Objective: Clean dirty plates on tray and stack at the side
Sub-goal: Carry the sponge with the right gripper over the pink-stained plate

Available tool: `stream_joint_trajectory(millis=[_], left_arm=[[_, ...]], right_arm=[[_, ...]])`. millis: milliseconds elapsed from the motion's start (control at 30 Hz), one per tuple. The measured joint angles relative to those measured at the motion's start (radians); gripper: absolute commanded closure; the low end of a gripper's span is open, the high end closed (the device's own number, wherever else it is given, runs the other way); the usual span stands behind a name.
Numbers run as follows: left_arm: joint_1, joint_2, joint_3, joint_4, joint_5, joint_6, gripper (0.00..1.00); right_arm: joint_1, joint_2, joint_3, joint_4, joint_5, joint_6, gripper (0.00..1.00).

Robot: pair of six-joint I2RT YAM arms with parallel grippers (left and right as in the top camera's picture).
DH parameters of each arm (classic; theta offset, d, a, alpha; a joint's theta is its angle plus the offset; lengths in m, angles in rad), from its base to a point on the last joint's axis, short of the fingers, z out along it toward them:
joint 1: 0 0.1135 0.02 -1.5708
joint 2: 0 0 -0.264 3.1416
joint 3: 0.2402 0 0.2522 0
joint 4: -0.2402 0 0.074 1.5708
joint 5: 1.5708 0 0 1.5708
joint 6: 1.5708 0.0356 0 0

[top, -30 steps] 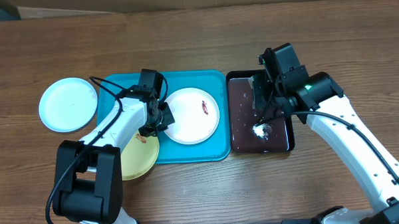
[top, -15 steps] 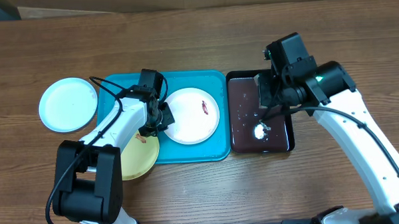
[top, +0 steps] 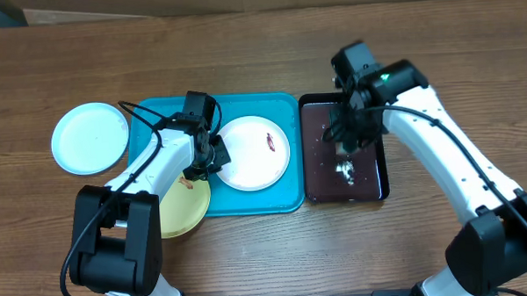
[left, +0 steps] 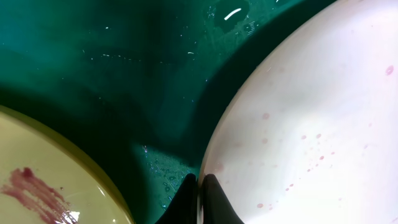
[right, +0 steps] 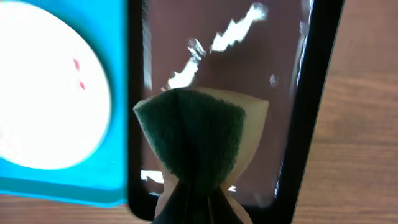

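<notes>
Worktop [top: 269,42]: brown wood grain; it carries both trays and one plate.
Turquoise tray [top: 253,104]: rectangular with a raised rim, at the middle of the worktop; its floor is wet with droplets.
Black tray [top: 322,188]: glossy and narrower, just beside the turquoise tray's right rim, with a wet floor.
Yellow plate [top: 182,217]: overlaps the turquoise tray's near-left corner, part of it out over the worktop; it bears a red-brown smear [left: 37,186].
White plate [top: 251,166]: lies flat in the right half of the turquoise tray, with a red smear [top: 270,141] and faint pink specks.
Pale mint plate [top: 90,138]: on the worktop just left of the turquoise tray, apart from the other plates.
Left hand [top: 216,157]: low inside the turquoise tray, narrowly closed on the white plate's left rim.
Right hand [top: 345,135]: above the black tray, clamped on a sponge.
Sponge [right: 189,130]: green face with a white backing, folded in the right hand's grip.
Glare [top: 344,170]: a small white reflection on the black tray's floor.
</notes>
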Motion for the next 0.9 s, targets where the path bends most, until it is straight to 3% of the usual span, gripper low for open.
stream_joint_trajectory(millis=[167,533,900], left_arm=[[0.000,0.000,0.000,0.001,0.000,0.000,0.96],[0.000,0.000,0.000,0.008,-0.004,0.001,0.96],[0.000,0.000,0.000,0.008,-0.004,0.001,0.96]], right_arm=[[0.017,-0.001,0.145,0.005,-0.010,-0.002,0.96],[0.165,0.093,0.155,0.122,-0.026,-0.003,0.96],[0.338,0.272,0.155,0.241,0.186,0.014,0.96]])
